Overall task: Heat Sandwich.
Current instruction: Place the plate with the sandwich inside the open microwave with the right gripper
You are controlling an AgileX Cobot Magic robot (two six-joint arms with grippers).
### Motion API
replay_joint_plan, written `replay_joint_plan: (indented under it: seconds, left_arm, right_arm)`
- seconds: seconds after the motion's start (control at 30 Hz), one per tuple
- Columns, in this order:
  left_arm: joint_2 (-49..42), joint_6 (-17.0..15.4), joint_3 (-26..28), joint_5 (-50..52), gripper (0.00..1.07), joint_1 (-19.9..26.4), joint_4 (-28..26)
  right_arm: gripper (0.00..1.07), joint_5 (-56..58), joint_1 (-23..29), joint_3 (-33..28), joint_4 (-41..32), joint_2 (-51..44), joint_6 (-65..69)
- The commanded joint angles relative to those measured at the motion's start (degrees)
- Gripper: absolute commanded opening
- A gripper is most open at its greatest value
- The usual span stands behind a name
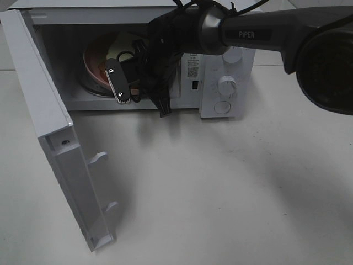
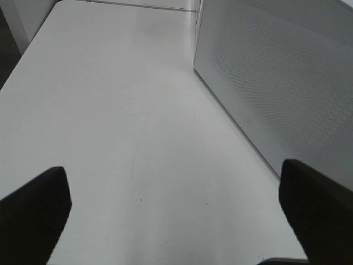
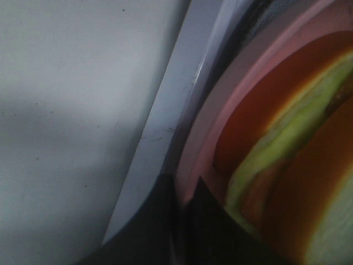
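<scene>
Inside the microwave [image 1: 231, 61], on the left of its cavity, the sandwich [image 3: 276, 143] lies on a pink plate [image 3: 218, 110], pale green lettuce and reddish filling showing up close. The right tool [image 3: 185, 226] is narrow, its dark fingers pinched on the plate's rim, one outside and one inside, just over the grey sill of the cavity. The arm fills much of the opening from the right.

The microwave stands at the far edge of the bench [image 1: 220, 193], with its door [image 1: 49, 110] swung out on the left toward the near edge. White bench surface stretches from the door to the right edge.

The left tool [image 2: 176, 221] hangs wide above the bench, holding nothing, beside a white dotted panel [image 2: 276, 83].

"PiPER" [image 1: 255, 34] reads on the right arm. A small label with a square code [image 1: 193, 72] sits left of the knobs [image 1: 227, 85]; its text is too small to read.
</scene>
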State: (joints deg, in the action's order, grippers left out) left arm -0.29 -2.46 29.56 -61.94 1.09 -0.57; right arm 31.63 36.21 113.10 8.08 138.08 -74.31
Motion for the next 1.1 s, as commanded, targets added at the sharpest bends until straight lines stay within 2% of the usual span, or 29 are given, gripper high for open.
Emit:
replay_joint_plan:
  seconds: [0.03, 0.07, 0.13, 0.2, 0.23, 0.27, 0.3, 0.43, 0.7, 1.1]
  left_arm:
    - [-1.0, -0.1, -0.1, 0.7, 0.97, 0.2, -0.3]
    - [-1.0, -0.1, -0.1, 0.7, 0.97, 0.2, -0.3]
    - [-1.0, -0.1, -0.1, 0.7, 0.97, 0.2, -0.3]
    - [-1.0, -0.1, -0.1, 0.7, 0.97, 0.2, -0.3]
    - [-1.0, -0.1, -0.1, 0.7, 0.97, 0.2, -0.3]
    - [-1.0, -0.1, -0.1, 0.7, 0.97, 0.2, -0.3]
    - [-1.0, -0.1, -0.1, 0.7, 0.97, 0.2, -0.3]
    - [-1.0, -0.1, -0.1, 0.7, 0.97, 0.2, -0.3]
    - [-1.0, -0.1, -0.1, 0.7, 0.97, 0.2, -0.3]
    - [-1.0, -0.1, -0.1, 0.7, 0.97, 0.2, -0.3]
  right_arm:
    - [0.1, -1.8, -0.2, 0.4, 0.4, -0.3, 2.3]
    - [0.1, -1.8, -0.2, 0.4, 0.4, -0.3, 2.3]
    - [0.16, -2.1, -0.2, 0.4, 0.4, -0.4, 2.9]
    - [0.31, -2.8, -0.2, 0.4, 0.4, -0.6, 4.2]
    - [0.31, -2.8, -0.2, 0.4, 0.4, -0.6, 4.2]
    - [0.36, -3.0, -0.2, 0.4, 0.4, -0.6, 4.9]
    - [0.47, -3.0, -0.2, 0.4, 0.4, -0.8, 5.7]
    - [0.6, -3.0, -0.2, 0.3, 0.2, -1.5, 8.8]
    - [0.61, -0.3, -0.1, -0.6, 0.2, -3.5, 17.7]
    - [0.61, 3.2, 0.3, -9.0, 0.2, -9.1, 12.9]
